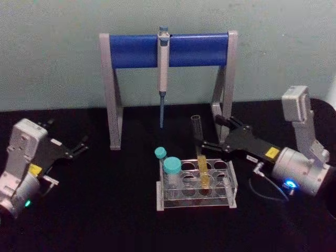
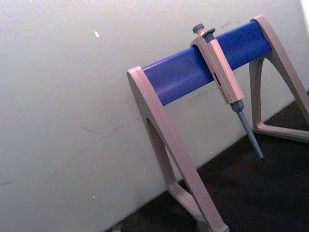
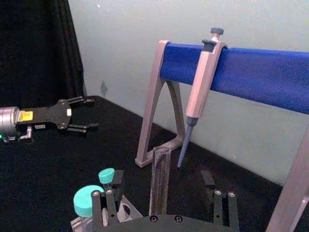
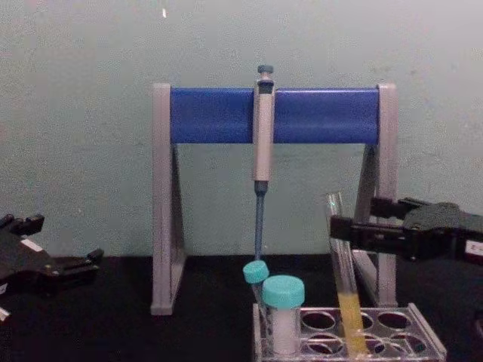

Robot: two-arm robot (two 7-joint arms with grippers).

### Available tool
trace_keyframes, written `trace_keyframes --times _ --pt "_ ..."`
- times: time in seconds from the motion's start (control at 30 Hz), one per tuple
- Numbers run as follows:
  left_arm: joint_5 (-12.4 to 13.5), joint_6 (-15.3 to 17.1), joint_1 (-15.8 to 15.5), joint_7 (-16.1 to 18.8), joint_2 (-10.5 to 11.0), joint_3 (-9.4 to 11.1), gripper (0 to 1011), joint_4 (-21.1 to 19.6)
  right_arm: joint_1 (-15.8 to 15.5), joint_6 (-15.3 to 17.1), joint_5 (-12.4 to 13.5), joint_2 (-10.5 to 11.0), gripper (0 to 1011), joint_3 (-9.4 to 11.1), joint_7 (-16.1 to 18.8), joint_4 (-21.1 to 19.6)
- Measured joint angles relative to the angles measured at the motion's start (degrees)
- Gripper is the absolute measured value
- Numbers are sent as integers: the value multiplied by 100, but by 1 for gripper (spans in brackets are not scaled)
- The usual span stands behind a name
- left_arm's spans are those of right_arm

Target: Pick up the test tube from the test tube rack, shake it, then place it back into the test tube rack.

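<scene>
The test tube (image 1: 198, 137) is long, clear and uncapped, with yellow liquid in its lower part. It stands slightly tilted in a hole of the clear test tube rack (image 1: 194, 202) at the table's middle. My right gripper (image 1: 209, 132) reaches in from the right, open, with one finger on each side of the tube's upper part. In the right wrist view the tube (image 3: 161, 166) rises between the spread fingers (image 3: 222, 205). From the chest view the tube (image 4: 341, 256) leans just left of that gripper (image 4: 353, 215). My left gripper (image 1: 81, 147) rests open at the far left.
Two teal-capped tubes (image 1: 171, 166) stand in the rack's left side. Behind the rack is a grey-and-blue pipette stand (image 1: 136, 51), and a pipette (image 1: 163, 68) hangs from it above the rack's back edge. A cable (image 1: 262, 178) trails by my right wrist.
</scene>
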Motion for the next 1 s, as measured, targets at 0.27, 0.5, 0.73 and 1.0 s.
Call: trace_keyframes --times 0.27,0.5,0.73,1.0 --pt "0 0 0 0 0 0 1001 0 278 440 -231 -86 1000 -176 -88 104" --pt "0 0 0 0 0 0 1001 0 411 696 -347 -152 1000 -278 -132 195" --pt "0 0 0 0 0 0 1001 0 491 774 -365 -216 1000 -319 -112 307" --pt "0 0 0 0 0 0 1001 0 520 778 -348 -245 1000 -319 -57 360"
